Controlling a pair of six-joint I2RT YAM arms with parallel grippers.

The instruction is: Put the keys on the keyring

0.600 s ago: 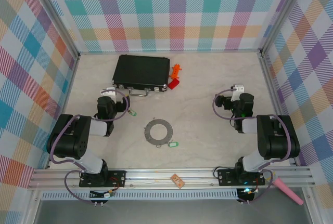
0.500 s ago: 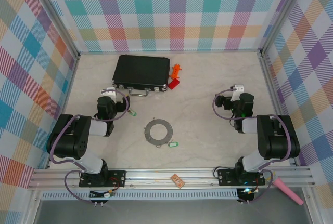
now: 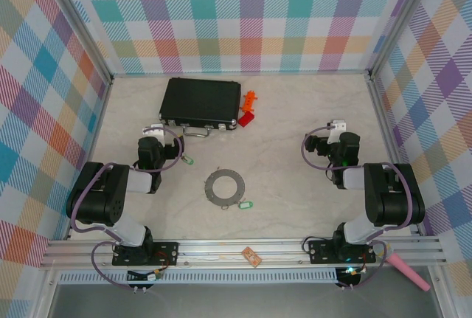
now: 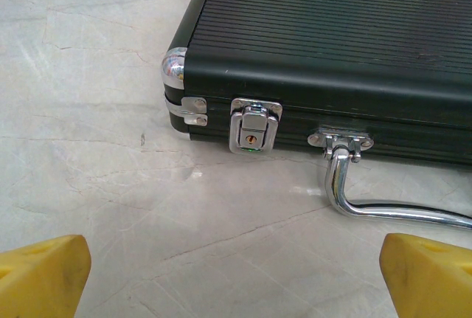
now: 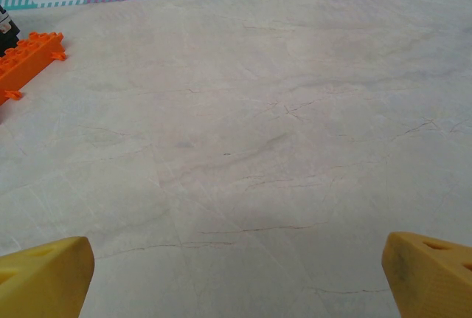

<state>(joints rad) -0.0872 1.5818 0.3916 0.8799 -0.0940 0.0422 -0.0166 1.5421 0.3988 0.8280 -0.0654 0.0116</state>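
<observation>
The marbled surface (image 3: 295, 111) carries a black case (image 3: 200, 102) upper centre, the keyring (image 3: 224, 187) mid-frame, and a green-tagged key (image 3: 245, 204) just lower right of it.

Nothing visibly changed since the earlier top views; the keyring (image 3: 224, 187) and keys (image 3: 245, 204) lie unmoved.

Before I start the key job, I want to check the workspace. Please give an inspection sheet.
Surface: pale marbled table.
Job's things: large flat grey metal ring, centre; one small silver key with green tag at its near-right rim, a second green-tagged key beside left arm.
Clutter: black ribbed rectangular case, orange plastic brick, red plastic piece.
Grippers: left claw open, facing case; right claw open, over bare table.
Cables: purple cables looped at both wrists.
Surroundings: multicoloured checked walls.
</observation>
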